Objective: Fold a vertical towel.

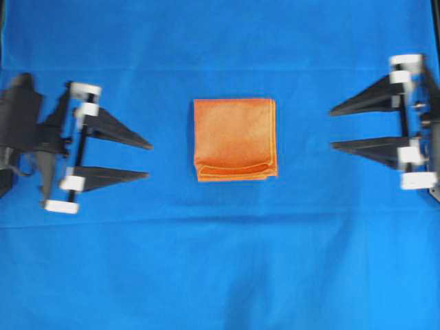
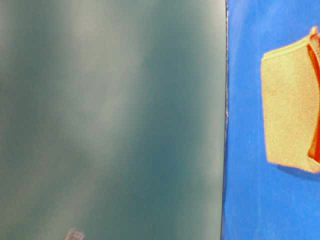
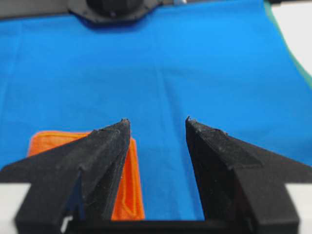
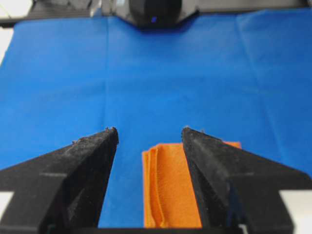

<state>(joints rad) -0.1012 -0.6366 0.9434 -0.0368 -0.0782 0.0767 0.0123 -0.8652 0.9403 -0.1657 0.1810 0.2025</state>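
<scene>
Orange towel point(image 1: 235, 139) lies folded, layered edges at near side, centred on blue sheet point(image 1: 220, 261). Left gripper point(image 1: 149, 160) and right gripper point(image 1: 331, 128) both spread wide, empty, well apart from towel.

Folded towel point(image 1: 235, 139) lay alone mid blue sheet point(image 1: 220, 261). Bare sheet on all sides of it. Left hand point(image 1: 149, 160) and right hand point(image 1: 331, 128) stood well apart from towel, fingers spread, nothing between.

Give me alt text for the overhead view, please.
A folded orange towel lies at the middle of a blue sheet, layered edges toward the bottom. The left gripper and right gripper sit open on either side, touching nothing.
</scene>
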